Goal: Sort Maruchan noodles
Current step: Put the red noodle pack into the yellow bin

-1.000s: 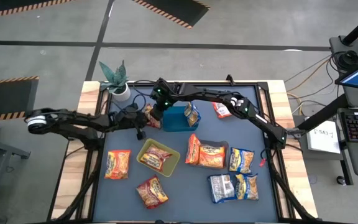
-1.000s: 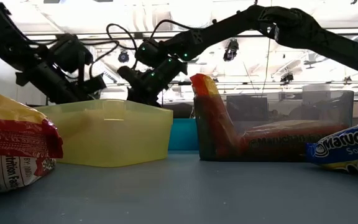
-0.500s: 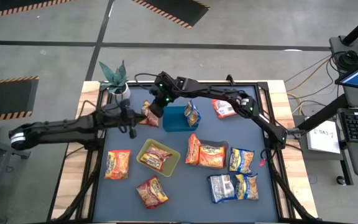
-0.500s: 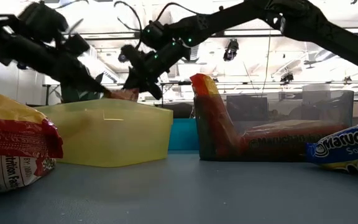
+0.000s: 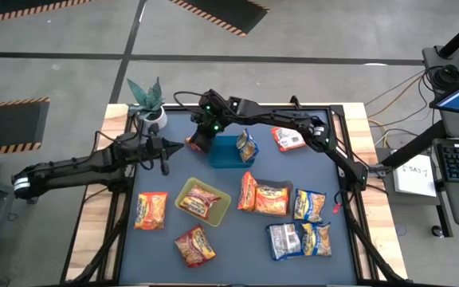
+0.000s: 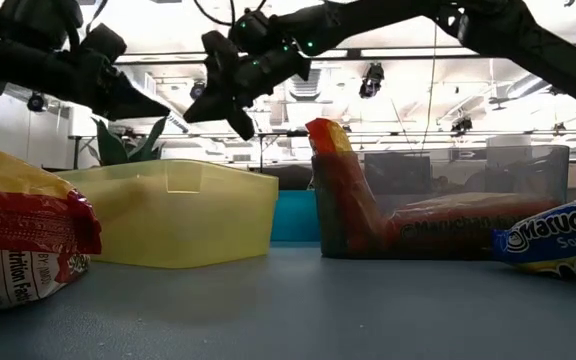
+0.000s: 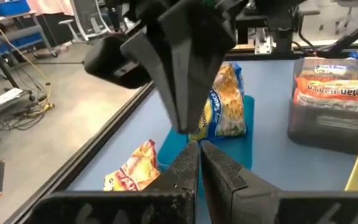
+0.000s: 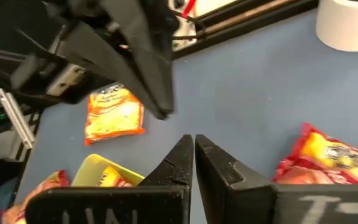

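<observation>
Both grippers hang shut and empty above the table's far left part, tips facing each other. My left gripper [image 5: 175, 147] [image 6: 153, 106] [image 7: 199, 151] comes from the left, my right gripper [image 5: 197, 143] [image 6: 240, 122] [image 8: 193, 145] from the right. Below them an orange Maruchan packet [image 7: 132, 172] [image 8: 334, 155] lies flat on the mat beside the blue tray [image 5: 223, 158]. A blue-and-yellow packet [image 5: 246, 146] [image 7: 225, 102] leans upright in that tray. One packet [image 5: 200, 201] lies in the yellow-green tray, two orange ones [image 5: 272, 199] sit at the black tray.
Loose packets lie on the mat: orange [image 5: 151, 210] and red [image 5: 195, 245] near left, several blue-and-yellow ones [image 5: 309, 205] near right, one [image 5: 285, 140] far right. A potted plant [image 5: 148, 102] stands at the far left corner.
Both grippers have risen clear of the trays in the low view. My left gripper has also moved toward the table's far edge, closing on my right gripper's tip. The orange packet seen between them half a second ago now lies on the mat.
</observation>
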Tool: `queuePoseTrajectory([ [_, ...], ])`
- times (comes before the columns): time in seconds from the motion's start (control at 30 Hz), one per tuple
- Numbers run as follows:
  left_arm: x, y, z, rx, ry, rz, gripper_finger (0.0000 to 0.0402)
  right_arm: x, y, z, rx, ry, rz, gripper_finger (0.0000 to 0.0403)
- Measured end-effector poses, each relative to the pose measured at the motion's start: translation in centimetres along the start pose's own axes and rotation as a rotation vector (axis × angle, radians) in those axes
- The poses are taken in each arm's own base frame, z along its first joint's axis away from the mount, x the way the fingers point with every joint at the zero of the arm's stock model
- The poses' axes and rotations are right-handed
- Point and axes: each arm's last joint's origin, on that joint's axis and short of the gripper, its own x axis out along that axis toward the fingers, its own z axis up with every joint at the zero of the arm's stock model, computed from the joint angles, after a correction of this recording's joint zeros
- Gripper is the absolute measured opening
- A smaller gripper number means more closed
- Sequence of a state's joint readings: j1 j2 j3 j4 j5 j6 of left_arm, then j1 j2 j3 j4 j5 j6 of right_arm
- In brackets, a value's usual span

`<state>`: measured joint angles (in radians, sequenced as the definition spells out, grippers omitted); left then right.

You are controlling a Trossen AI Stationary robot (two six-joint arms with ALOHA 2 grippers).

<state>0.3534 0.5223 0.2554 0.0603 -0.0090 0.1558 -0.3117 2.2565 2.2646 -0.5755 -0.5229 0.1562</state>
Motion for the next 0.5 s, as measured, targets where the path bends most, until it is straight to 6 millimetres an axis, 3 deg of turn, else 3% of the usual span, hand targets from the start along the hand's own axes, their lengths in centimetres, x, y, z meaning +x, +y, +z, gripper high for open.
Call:
queuePoseTrajectory([
  [0.2,0.5,-0.1,-0.7,-0.006,0.068,0.006,0.0,-0.4,0.2,-0.2,0.053,0.025,-0.066,0.0008],
  [0.5,3.2,0.7,-1.9,-0.015,0.152,0.133,0.0,-2.8,-5.6,-0.7,0.22,0.023,-0.372,0.0008],
])
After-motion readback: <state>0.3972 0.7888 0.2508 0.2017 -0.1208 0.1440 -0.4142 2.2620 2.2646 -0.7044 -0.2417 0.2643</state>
